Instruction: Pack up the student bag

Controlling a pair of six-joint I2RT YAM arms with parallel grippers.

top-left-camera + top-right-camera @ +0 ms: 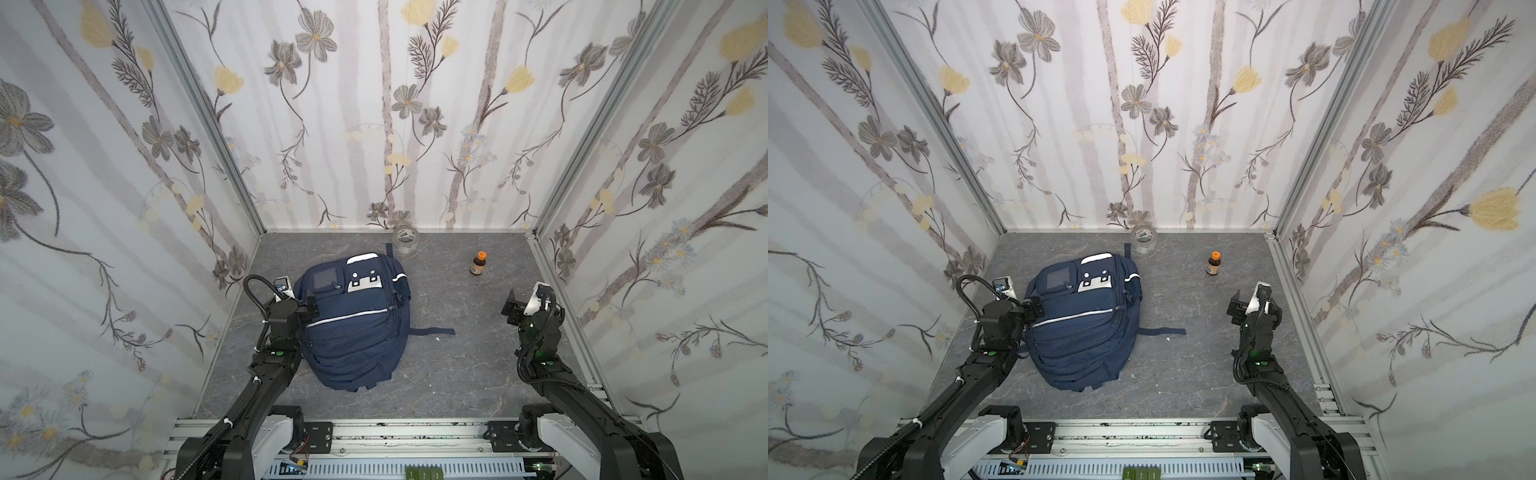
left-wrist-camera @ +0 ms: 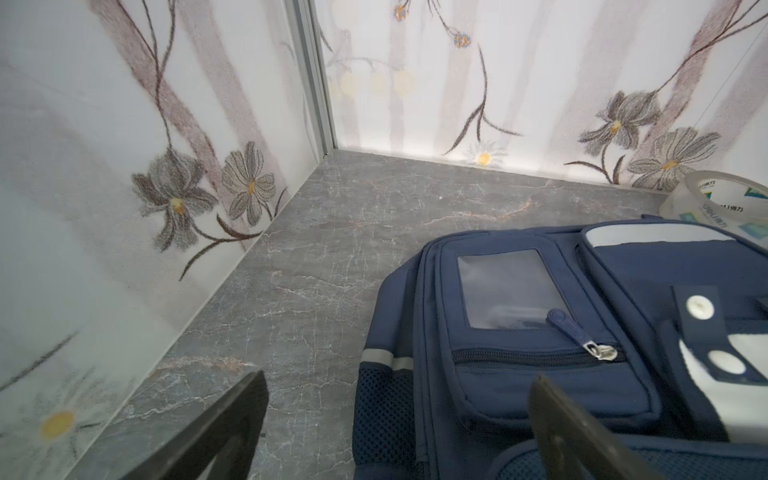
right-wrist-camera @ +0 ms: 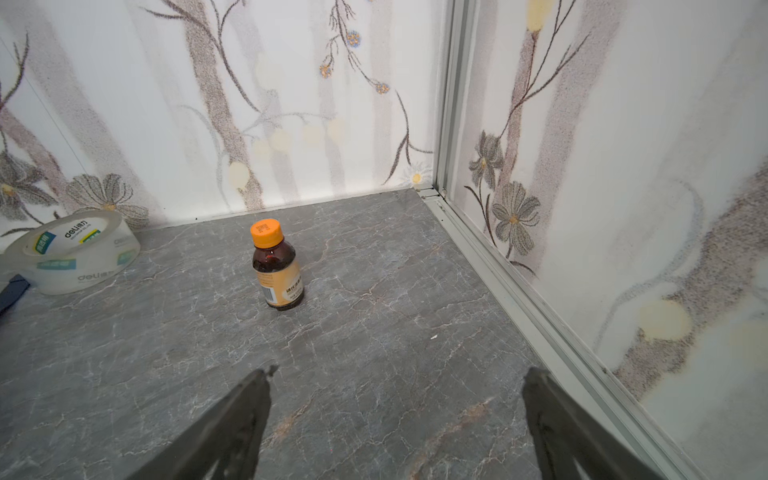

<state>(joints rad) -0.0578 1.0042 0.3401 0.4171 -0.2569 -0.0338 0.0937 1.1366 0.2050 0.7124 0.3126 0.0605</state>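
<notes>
Only the left wrist view shows the zip pull (image 2: 565,328) on the student bag (image 2: 540,382). The bag lies on the counter (image 2: 332,249) just beside the left pincer (image 2: 399,376), one finger over its front pocket. Only the right wrist view shows the label on the bottle (image 3: 277,266), which stands ahead of the right pincer (image 3: 401,370), well apart. Both pincers gape wide, holding nothing. One bag, one bottle, one tape roll (image 3: 77,253), two pincers.

The bag (image 1: 353,336) is coloured dark blue, with white patches and a thin white stripe. The bottle (image 3: 277,274) is brown, topped with an orange cap (image 3: 266,232). The table (image 1: 457,374) is marked grey with pale lines. The walls (image 1: 353,104) are printed with grey and yellow flowers
</notes>
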